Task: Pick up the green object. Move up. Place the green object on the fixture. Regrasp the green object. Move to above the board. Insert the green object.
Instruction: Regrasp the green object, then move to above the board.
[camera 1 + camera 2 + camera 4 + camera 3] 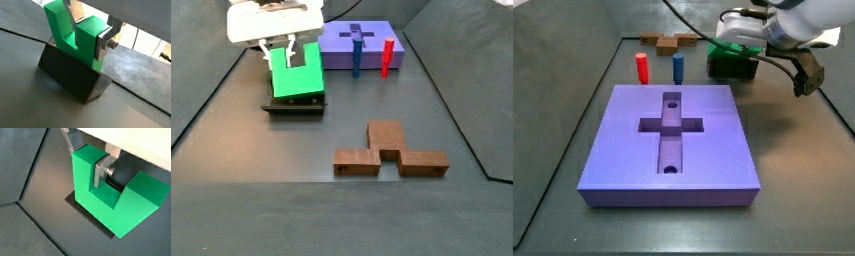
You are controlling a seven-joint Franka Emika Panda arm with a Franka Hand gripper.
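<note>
The green object (70, 35) (117, 203) is a bright U-shaped block standing upright on the fixture (73, 75) (87, 213), its notch facing up. In both wrist views my gripper (90, 27) (85, 155) straddles one prong of the U. One silver finger (105, 44) lies flat against the notch side and the other is at the prong's outer face. The side views show the gripper (734, 40) (281, 55) right over the green object (724, 48) (299, 80) on the fixture (731, 66) (294, 104). The purple board (620, 150) (338, 42) lies apart from it.
A red peg (641, 68) (385, 58) and a blue peg (676, 67) (354, 58) stand upright by the board's edge. A brown piece (676, 42) (385, 155) lies on the dark floor. Raised walls border the floor.
</note>
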